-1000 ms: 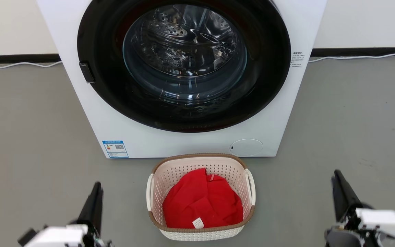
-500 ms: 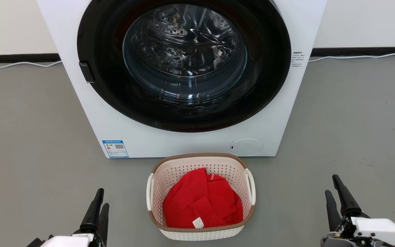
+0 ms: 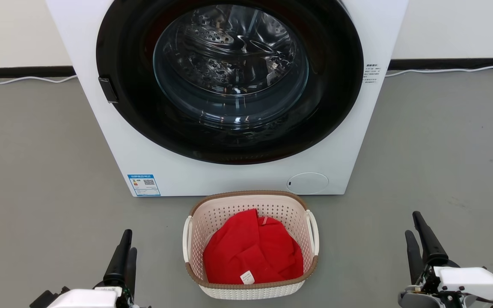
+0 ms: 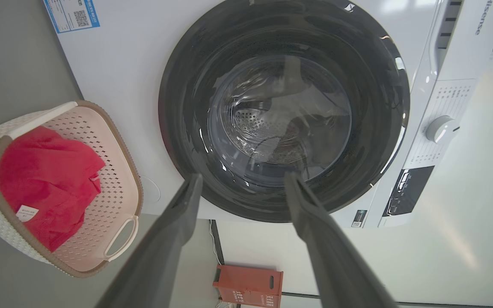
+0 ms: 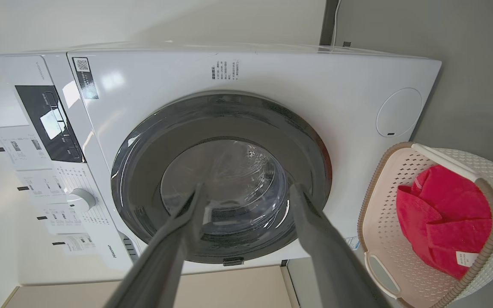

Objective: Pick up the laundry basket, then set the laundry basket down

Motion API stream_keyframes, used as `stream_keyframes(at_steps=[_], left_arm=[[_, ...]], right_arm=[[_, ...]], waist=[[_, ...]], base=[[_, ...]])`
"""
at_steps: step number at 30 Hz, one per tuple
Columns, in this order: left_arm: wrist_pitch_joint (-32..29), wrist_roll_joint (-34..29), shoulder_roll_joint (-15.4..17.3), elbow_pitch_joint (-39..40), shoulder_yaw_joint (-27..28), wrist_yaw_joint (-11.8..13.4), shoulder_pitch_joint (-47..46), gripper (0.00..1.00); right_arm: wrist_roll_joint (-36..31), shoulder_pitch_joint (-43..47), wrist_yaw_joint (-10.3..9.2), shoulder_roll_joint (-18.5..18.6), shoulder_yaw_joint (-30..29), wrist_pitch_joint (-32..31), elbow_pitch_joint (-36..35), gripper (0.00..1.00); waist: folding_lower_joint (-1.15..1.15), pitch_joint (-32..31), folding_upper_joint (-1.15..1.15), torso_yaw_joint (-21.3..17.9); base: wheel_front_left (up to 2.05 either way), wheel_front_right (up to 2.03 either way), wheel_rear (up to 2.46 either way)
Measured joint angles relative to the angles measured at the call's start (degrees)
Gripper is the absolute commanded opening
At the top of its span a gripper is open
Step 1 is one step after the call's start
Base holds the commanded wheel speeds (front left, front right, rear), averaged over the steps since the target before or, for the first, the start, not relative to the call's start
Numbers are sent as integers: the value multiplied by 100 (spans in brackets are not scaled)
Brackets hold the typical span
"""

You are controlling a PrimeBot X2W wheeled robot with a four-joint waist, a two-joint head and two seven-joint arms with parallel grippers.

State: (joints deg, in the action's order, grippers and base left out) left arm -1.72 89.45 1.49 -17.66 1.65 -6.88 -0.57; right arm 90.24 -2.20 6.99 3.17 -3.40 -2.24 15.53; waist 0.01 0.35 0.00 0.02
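Evidently nothing is lifted yet: the laundry basket (image 3: 246, 292), with a red garment (image 3: 253, 252) inside, is seen resting on the grey floor (image 3: 37, 171) just before the washing machine (image 3: 114, 141). It is flanked by the left gripper (image 3: 129, 242) and the right gripper (image 3: 412, 223), both kept well apart from it, fingers spread and empty.

A white washing machine (image 3: 229, 85) stands on grey floor (image 3: 37, 171) against a pale wall (image 3: 15, 30) with dark skirting (image 3: 15, 72).

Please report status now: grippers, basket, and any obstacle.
Left gripper open, right gripper open, both empty. Laundry basket on floor before washer, red cloth inside. Handles unobstructed.
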Motion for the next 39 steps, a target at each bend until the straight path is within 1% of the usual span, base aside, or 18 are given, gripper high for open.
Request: stream_keyframes(at_steps=[5, 13, 26, 31, 39], left_arm=[[82, -167, 4, 46, -35, 0, -20, 100], [210, -591, 9, 89, -96, 0, -90, 100], [434, -1601, 21, 129, -174, 0, -128, 100], [501, -2020, 25, 132, -180, 0, -146, 100], [632, -2858, 31, 131, -221, 8, -242, 100]], right_arm=[[-112, -23, 0, 70, 140, 121, -75, 100], [-501, -35, 0, 157, 305, 234, -220, 100], [-1174, -52, 0, 266, 575, 438, -370, 100], [-1543, -59, 0, 320, 647, 545, -421, 100], [-2170, -88, 0, 382, 750, 668, -474, 100]], waist=[[0, 3, 0, 0], [0, 5, 0, 0], [-1, 17, 0, 7], [0, 22, 0, 7], [-1, 22, 0, 4]], base=[[0, 0, 0], [0, 0, 0], [0, 0, 0], [0, 0, 0], [0, 0, 0]])
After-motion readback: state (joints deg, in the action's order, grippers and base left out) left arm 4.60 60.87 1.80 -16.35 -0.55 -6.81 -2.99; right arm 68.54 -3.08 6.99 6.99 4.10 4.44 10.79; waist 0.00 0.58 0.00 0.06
